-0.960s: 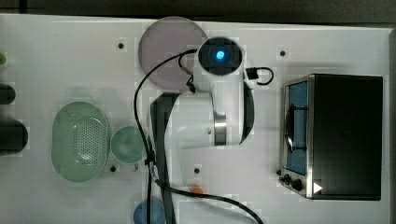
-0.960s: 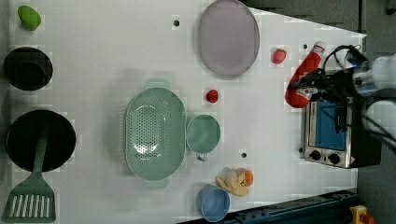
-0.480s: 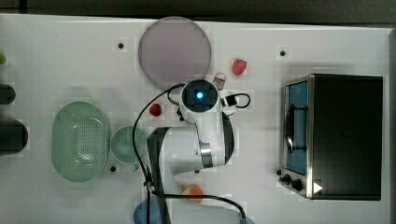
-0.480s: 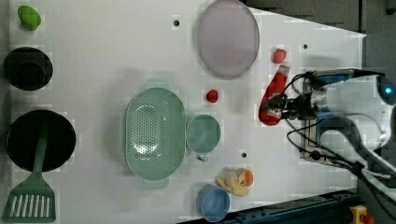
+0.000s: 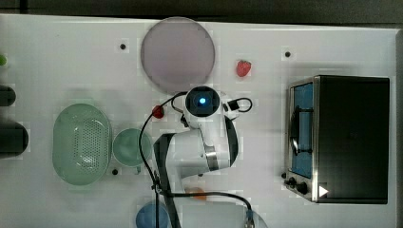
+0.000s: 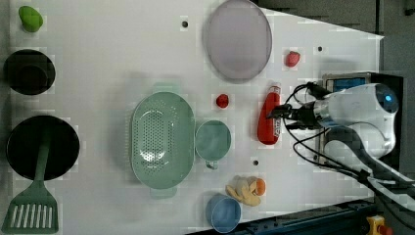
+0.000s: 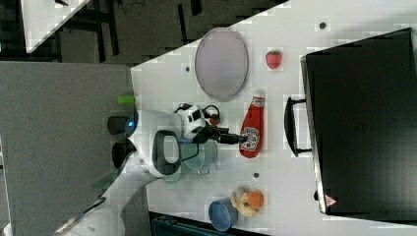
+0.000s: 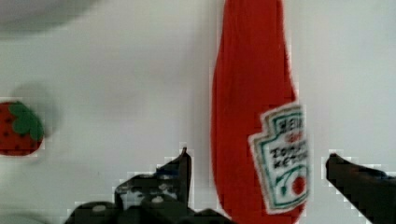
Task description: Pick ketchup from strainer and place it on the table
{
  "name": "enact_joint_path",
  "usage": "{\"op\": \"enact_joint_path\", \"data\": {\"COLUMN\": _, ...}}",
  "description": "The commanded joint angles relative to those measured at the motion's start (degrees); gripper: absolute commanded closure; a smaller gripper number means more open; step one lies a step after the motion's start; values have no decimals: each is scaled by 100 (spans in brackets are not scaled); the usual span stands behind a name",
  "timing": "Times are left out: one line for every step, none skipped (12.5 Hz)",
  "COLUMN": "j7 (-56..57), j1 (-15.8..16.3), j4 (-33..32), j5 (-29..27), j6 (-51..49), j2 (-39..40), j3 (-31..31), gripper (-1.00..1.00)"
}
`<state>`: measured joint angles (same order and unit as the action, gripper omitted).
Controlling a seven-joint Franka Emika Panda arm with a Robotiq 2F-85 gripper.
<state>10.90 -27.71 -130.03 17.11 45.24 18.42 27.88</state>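
At the left view's left edge of the table [image 6: 112, 44]: a green item [image 6: 30, 18] in the far corner, a black bowl [image 6: 28, 71] below it, then a black pan [image 6: 41, 147] with a green spatula [image 6: 33, 205] toward the near corner. Further right, mid-tabletop, the strainer [image 6: 162, 139], holding nothing, with a green cup [image 6: 213, 141] just beside it on the left view's right. Toward the near edge, a blue cup [image 6: 223, 213] and a small heap of yellow-orange food pieces [image 6: 246, 190]. By the far edge, a grey-lilac plate [image 6: 237, 39]; between plate and cup, a strawberry [image 6: 222, 101]. Right of these, the ketchup [image 6: 269, 116] lying flat on the bare tabletop, cap toward the far edge, well apart from the strainer. Over its lower half, the gripper [image 8: 257, 161], fingers [image 8: 180, 170] spread wide, one on each side of the bottle, neither pressing it. A second strawberry [image 6: 292, 58] near the far edge, and at the right edge a toaster oven [image 5: 342, 137].
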Motion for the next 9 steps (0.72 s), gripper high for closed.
{"op": "enact_joint_path", "data": {"j7": 167, "j1": -63, "j4": 956, "j5": -81, "j6": -331, "j2": -984, "j3": 53, "gripper": -100}}
{"op": "enact_joint_path", "data": {"j7": 158, "j1": -64, "j4": 1207, "j5": -180, "j6": -760, "j2": -1163, "j3": 93, "gripper": -100}}
{"op": "enact_joint_path", "data": {"j7": 125, "j1": -58, "j4": 1470, "j5": -368, "j6": -1261, "j2": -1306, "j3": 138, "gripper": -100}}
{"op": "enact_joint_path", "data": {"j7": 65, "j1": -57, "j4": 1739, "j5": -654, "j6": -1788, "j2": -1410, "j3": 192, "gripper": -100}}
{"op": "enact_joint_path", "data": {"j7": -55, "j1": -58, "j4": 2009, "j5": -1026, "j6": -2290, "j2": -1482, "j3": 237, "gripper": -100}}
{"op": "enact_joint_path", "data": {"j7": -220, "j1": -59, "j4": 2269, "j5": -1391, "j6": -2758, "j2": -1531, "j3": 250, "gripper": -100}}
{"op": "enact_joint_path", "data": {"j7": -351, "j1": -59, "j4": 2519, "j5": -1642, "j6": -3059, "j2": -1573, "j3": 242, "gripper": -100}}
{"op": "enact_joint_path", "data": {"j7": -356, "j1": -59, "j4": 2761, "j5": -1657, "j6": -3175, "j2": -1606, "j3": 234, "gripper": -100}}
{"op": "enact_joint_path", "data": {"j7": -366, "j1": -61, "j4": 2974, "j5": -1657, "j6": -3214, "j2": -1636, "j3": 232, "gripper": -100}}
